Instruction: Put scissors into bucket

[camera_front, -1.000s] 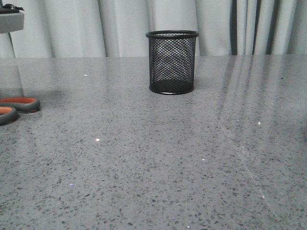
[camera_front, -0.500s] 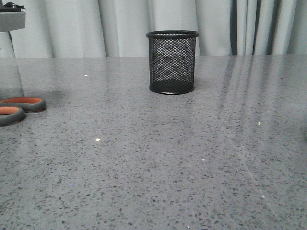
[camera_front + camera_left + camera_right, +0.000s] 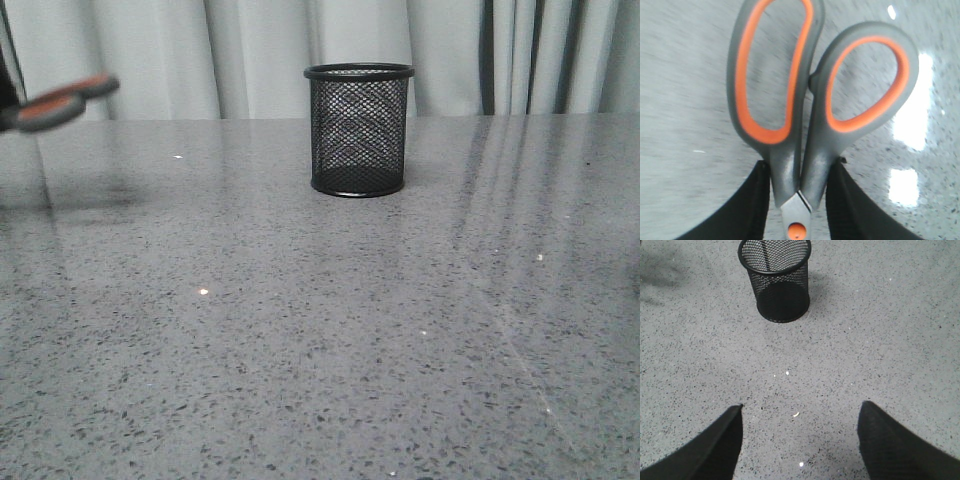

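So the left pincer (image 3: 799, 200) is clamped on the scissors (image 3: 805, 100) right at the neck, just below the two loops and beside the pivot screw. Makes sense to me: gripping there keeps the blades shut and the handles sticking out clear of the fingers. In the front view the scissors (image 3: 58, 103) hang in the air at the far left edge, well above the worktop (image 3: 320, 330), with only the handles in shot. Only the metal root of the blades is visible, in the left wrist view.

The bucket (image 3: 359, 130) stands upright toward the far middle, well apart from the scissors, mouth open and apparently nothing in it.

The right pincer (image 3: 800, 440) has its fingers spread apart, holding nothing, hovering on the near side of the bucket.

Handles are matte dark grey with glossy orange lining, long ovals. The bucket is thin black wire mesh with a solid rim. The worktop is speckled grey stone, polished enough to throw reflections.
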Controlling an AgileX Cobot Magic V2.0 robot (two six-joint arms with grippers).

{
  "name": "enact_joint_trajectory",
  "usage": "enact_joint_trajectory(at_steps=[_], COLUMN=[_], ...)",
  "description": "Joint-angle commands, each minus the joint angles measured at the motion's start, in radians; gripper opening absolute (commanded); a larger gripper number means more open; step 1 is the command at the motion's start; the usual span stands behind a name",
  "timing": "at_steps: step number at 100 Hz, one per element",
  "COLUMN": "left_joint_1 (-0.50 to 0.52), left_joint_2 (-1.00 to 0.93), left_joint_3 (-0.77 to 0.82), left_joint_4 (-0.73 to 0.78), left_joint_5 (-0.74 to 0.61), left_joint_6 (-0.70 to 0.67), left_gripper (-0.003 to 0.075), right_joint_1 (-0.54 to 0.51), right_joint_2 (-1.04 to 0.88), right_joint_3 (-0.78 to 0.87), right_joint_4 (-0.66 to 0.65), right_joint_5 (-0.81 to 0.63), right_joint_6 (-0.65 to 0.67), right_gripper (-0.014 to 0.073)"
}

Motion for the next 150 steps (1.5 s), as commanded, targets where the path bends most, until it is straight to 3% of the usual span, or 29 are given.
enact_joint_trajectory(at_steps=[1,23,51,84,111,150], left_joint_1=[-0.034,-0.175,-0.377,-0.538,-0.662,-0.790], left_joint_2=[-0.080,-0.134,-0.139,-0.137,-0.135,-0.135], left_joint_3=[-0.064,-0.153,-0.282,-0.364,-0.381,-0.381], left_joint_4=[-0.055,-0.055,0.009,0.057,0.119,0.151], left_joint_5=[0.048,0.048,0.048,0.021,-0.014,-0.101], left_joint_6=[-0.025,-0.076,-0.187,-0.424,-0.540,-0.602], left_gripper=[0.0025,0.0025,0.0025,0.0025,0.0025,0.0025], right_joint_1=[0.001,0.001,0.001,0.001,0.001,0.001], right_joint_2=[-0.002,-0.002,-0.010,-0.024,-0.024,-0.022], right_joint_3=[-0.033,-0.052,-0.064,-0.064,-0.064,-0.064], right_joint_4=[0.009,0.112,0.364,0.619,0.682,0.689], right_joint_5=[-0.082,-0.124,-0.196,-0.229,-0.243,-0.243], right_joint_6=[-0.009,-0.009,-0.066,-0.140,-0.141,-0.141], right_gripper=[0.0444,0.0444,0.0444,0.0444,0.0444,0.0444])
